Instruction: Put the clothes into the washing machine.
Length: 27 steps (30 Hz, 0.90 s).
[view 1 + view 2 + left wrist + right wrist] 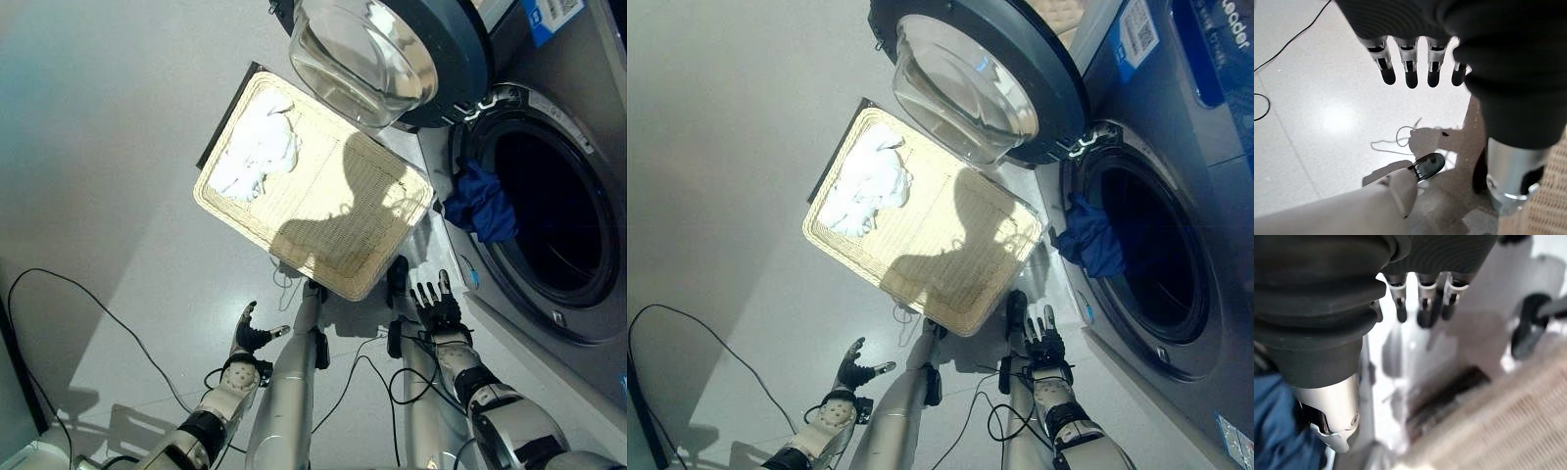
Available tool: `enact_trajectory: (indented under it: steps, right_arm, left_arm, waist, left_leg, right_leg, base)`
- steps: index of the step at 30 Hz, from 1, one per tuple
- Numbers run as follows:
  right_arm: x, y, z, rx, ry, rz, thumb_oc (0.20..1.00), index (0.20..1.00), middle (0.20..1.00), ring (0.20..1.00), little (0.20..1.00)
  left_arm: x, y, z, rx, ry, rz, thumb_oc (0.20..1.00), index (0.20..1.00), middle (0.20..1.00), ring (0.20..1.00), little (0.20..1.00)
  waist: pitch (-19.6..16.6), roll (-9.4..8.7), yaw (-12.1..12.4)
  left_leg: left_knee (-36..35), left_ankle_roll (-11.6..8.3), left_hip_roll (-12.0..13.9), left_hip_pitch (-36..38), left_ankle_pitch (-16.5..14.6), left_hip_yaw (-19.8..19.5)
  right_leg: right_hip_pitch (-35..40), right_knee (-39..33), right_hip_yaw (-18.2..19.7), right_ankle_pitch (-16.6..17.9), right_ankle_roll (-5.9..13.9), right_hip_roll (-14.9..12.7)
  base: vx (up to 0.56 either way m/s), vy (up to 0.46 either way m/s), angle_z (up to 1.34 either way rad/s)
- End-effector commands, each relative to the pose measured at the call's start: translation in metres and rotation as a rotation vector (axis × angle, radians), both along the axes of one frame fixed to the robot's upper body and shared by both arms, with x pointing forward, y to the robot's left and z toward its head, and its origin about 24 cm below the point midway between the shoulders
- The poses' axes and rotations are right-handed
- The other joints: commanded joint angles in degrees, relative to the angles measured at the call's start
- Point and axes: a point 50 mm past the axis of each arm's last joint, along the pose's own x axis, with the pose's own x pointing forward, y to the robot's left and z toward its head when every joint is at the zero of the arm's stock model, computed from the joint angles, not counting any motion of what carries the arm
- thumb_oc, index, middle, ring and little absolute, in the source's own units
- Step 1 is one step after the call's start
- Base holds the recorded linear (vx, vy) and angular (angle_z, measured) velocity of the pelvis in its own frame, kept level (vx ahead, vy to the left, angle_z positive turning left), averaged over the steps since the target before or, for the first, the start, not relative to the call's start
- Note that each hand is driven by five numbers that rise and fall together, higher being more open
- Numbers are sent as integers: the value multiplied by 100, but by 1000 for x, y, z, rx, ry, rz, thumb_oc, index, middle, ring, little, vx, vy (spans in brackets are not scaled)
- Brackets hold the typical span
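- Pale grey floor (pixel 108 147) runs under everything, with a front-loading washing machine (pixel 578 147) along one side and its round glass door (pixel 382 49) swung wide open, which leaves the drum mouth free for loading.
- A shallow woven basket (pixel 333 245) sits on a dark stand just beside the machine, under the open door, probably parked there so the clothes are near the drum.
- The white garment (pixel 257 152) lies crumpled in the basket's far corner, soft and bunched, away from the machine; it is not yet loaded.
- A blue garment (pixel 482 201) hangs half over the drum's rim, partly inside, deep blue and folded on itself; it looks as if it needs a push further in.
- The left hand (pixel 247 338) hovers low over bare floor, fingers (pixel 1409 73) straight and holding nothing.
- The right hand (pixel 436 308) sits near the basket's near corner, by the machine front, its fingers (pixel 1425 308) also extended and empty.
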Motion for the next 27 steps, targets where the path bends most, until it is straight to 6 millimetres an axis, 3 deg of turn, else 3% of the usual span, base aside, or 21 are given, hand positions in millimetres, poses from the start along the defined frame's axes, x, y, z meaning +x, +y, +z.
enact_trajectory:
  steps: [1, 10, 12, 16, 21, 23, 27]
  right_arm:
    - [0, -21, 5, 28, 39, -88, 1000, 1000, 1000, 1000, 1000]
    - [21, -46, 43, 0, -57, -216, 1000, 1000, 1000, 1000, 1000]
    - [29, -62, 64, -30, -117, -254, 1000, 1000, 1000, 1000, 1000]
    - [34, -81, 85, -55, -192, -305, 1000, 1000, 1000, 1000, 1000]
    - [42, -103, 128, -104, -387, -361, 1000, 1000, 1000, 1000, 1000]
    - [44, -112, 158, -167, -534, -394, 1000, 1000, 1000, 1000, 1000]
    - [43, -116, 172, -186, -615, -414, 1000, 1000, 1000, 1000, 1000]
  left_arm:
    - [12, -11, 7, -82, -15, 19, 1000, 1000, 1000, 1000, 1000]
    - [20, -22, 21, -138, -80, 36, 1000, 1000, 1000, 1000, 1000]
    - [25, -26, 33, -152, -123, 9, 1000, 1000, 1000, 1000, 1000]
    - [28, -26, 41, -158, -153, -19, 1000, 1000, 1000, 1000, 1000]
    - [33, -24, 56, -170, -193, -45, 1000, 1000, 1000, 1000, 1000]
    - [34, -21, 64, -180, -210, -47, 1000, 1000, 1000, 1000, 1000]
    - [33, -17, 66, -178, -215, -51, 1000, 1000, 1000, 1000, 1000]
  waist:
    - [-41, 194, 77]
    - [-41, 393, 261]
    - [-41, 502, 321]
    - [-41, 591, 366]
    - [-41, 676, 435]
    - [-41, 698, 441]
    - [-41, 694, 432]
  left_leg:
    - [468, -60, -598, -372, -347, -137]
    - [901, -80, -511, -1373, -410, -244]
    - [1133, -82, -442, -1885, -372, -226]
    - [1348, -78, -417, -2259, -422, -263]
    - [1440, -75, -352, -2665, -430, -269]
    - [1437, -73, -346, -2799, -435, -282]
    - [1464, -71, -344, -2858, -448, -295]
  right_leg:
    - [102, -843, -195, 657, 316, 235]
    - [-1018, 79, -235, 272, 296, 269]
    - [-1576, 412, -262, 251, 247, 171]
    - [-1978, 661, -232, 194, 221, 111]
    - [-2417, 859, -267, 168, 204, 31]
    - [-2575, 897, -259, 175, 199, 31]
    - [-2633, 900, -256, 189, 199, 15]
  base:
    - [50, -98, 13]
    - [69, -126, 11]
    - [57, -133, 19]
    - [59, -74, 9]
    - [53, -54, 2]
    - [42, -36, -1]
    - [5, -8, 0]
